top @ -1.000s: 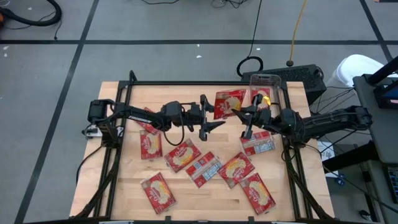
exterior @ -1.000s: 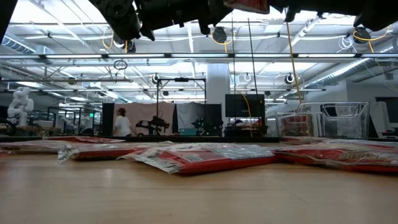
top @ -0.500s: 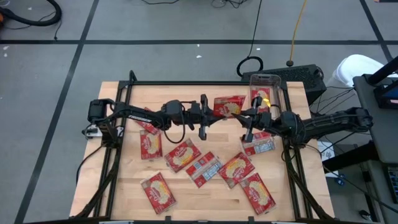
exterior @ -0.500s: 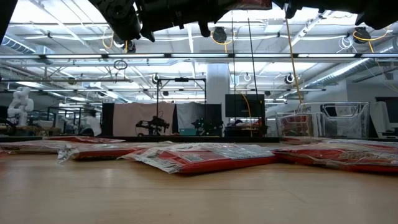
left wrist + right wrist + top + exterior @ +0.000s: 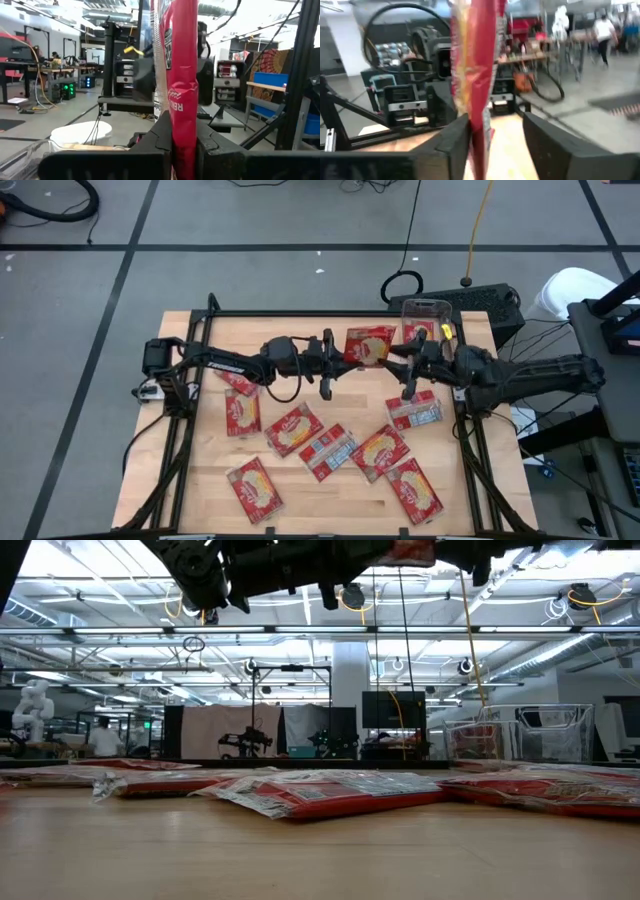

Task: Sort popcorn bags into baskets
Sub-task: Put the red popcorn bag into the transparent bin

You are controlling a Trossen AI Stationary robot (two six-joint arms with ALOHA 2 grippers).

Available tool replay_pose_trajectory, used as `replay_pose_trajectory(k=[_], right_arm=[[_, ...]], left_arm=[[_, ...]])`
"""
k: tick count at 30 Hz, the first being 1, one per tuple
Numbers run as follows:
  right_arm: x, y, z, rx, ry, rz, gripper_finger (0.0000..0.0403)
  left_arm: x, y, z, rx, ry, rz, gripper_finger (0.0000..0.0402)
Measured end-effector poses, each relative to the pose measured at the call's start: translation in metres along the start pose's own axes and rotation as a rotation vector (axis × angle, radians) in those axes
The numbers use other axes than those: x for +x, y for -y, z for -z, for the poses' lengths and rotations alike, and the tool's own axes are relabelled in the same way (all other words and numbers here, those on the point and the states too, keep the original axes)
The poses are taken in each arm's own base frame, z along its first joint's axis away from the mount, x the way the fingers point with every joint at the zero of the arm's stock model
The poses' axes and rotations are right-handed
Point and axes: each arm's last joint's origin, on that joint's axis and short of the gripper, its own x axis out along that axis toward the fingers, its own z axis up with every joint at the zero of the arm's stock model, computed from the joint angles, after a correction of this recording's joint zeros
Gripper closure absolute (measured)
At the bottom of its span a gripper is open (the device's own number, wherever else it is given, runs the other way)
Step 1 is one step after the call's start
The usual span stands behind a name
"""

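A red popcorn bag (image 5: 368, 345) with a yellow oval picture hangs high over the table's far middle, between my two grippers. My left gripper (image 5: 338, 362) is shut on its left end. My right gripper (image 5: 404, 368) stands open at the bag's right end; in the right wrist view the bag (image 5: 475, 65) runs edge-on between the spread fingers, close to one of them. The clear basket (image 5: 425, 315) stands at the far right corner. Several more bags (image 5: 293, 428) lie flat on the wooden table (image 5: 200, 480). My left gripper pinches the bag's left end (image 5: 182, 115) between its two fingers, which come level from the table's left. The bag is lifted clear of the table and sticks out past the fingertips toward my right gripper. Whether my right gripper touches the bag, I cannot tell.
Bags lie scattered over the near half of the table, one near the right edge (image 5: 414, 412) and one at the near right (image 5: 414, 490). A black frame (image 5: 300, 313) borders the table. A dark box (image 5: 480, 302) sits behind the basket.
My left gripper has shut on the bag's left end. My right gripper has then opened, letting the bag go, and has drawn back a little toward the table's right edge. The bag stays lifted and has turned somewhat.
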Motion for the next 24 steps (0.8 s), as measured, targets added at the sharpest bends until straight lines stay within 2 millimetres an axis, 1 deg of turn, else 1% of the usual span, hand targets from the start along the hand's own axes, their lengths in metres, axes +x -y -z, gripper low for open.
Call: replay_pose_trajectory(k=[3,5,7,10,15,18,21,24], right_arm=[[0.000,0.000,-0.020,0.009,-0.009,0.006,0.0189],[0.000,0.000,-0.030,-0.003,-0.025,0.008,0.0175],[0.000,-0.001,-0.040,-0.023,-0.038,0.006,0.0169],[0.000,-0.004,-0.052,-0.030,-0.048,-0.070,0.0172],[0.005,-0.009,-0.052,-0.048,-0.070,-0.171,0.0196],[0.008,-0.011,-0.049,-0.058,-0.087,-0.214,0.0216],[0.011,-0.012,-0.047,-0.063,-0.101,-0.220,0.0247],[0.011,-0.012,-0.047,-0.063,-0.100,-0.219,0.0288]], left_arm=[[0.000,0.002,0.000,0.000,0.001,0.019,0.0376],[0.001,0.004,0.000,-0.006,0.002,0.027,0.0368],[0.001,0.007,0.000,-0.007,0.005,0.032,0.0367],[0.002,0.012,0.000,-0.010,0.002,0.046,0.0376],[0.003,0.017,0.001,-0.015,0.001,0.065,0.0378],[0.003,0.019,0.001,-0.024,0.003,0.067,0.0366],[0.003,0.020,0.001,-0.040,0.002,0.068,0.0362],[0.003,0.021,0.001,-0.042,0.003,0.067,0.0366]])
